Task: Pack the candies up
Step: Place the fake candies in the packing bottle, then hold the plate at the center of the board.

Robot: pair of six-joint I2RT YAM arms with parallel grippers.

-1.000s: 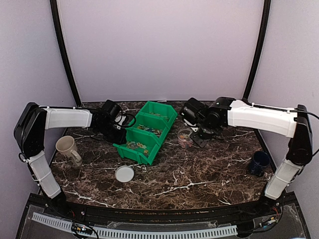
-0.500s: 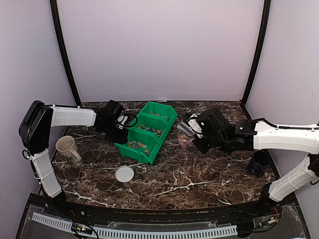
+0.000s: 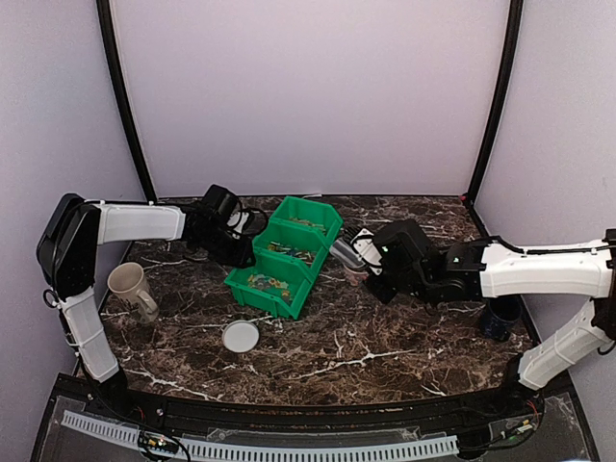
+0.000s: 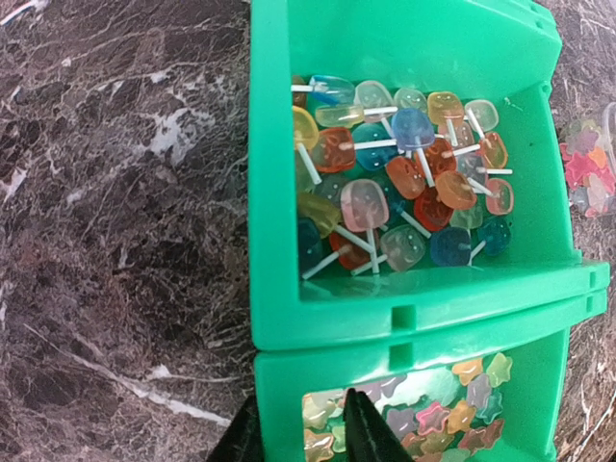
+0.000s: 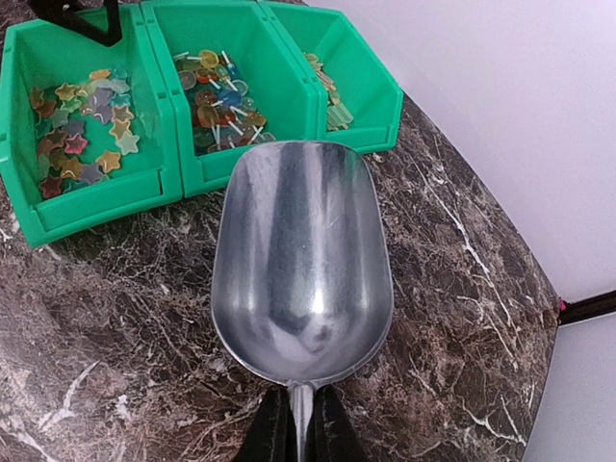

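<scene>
The candies lie in a green three-compartment bin (image 3: 252, 281): star shapes (image 5: 82, 125) in one end compartment, lollipops (image 4: 404, 183) in the middle, and a few more candies (image 5: 327, 91) in the far one. My left gripper (image 4: 303, 425) stands astride the bin's side wall at the star compartment, one finger outside and one inside, slightly open with a gap at the inner finger. My right gripper (image 5: 303, 404) is shut on the handle of an empty metal scoop (image 5: 303, 260). The scoop's mouth points at the bin (image 5: 115, 207) from well above the table.
A clear cup (image 4: 589, 173) holding pink and orange candies stands right of the bin, by the scoop (image 3: 345, 252). A white lid (image 3: 241, 337) lies in front of the bin. A beige mug (image 3: 130, 287) stands at the left and a dark blue mug (image 3: 500, 316) at the right.
My right arm has swung left from over the cup, bringing the scoop towards the bin. My left jaws have widened on the bin wall.
</scene>
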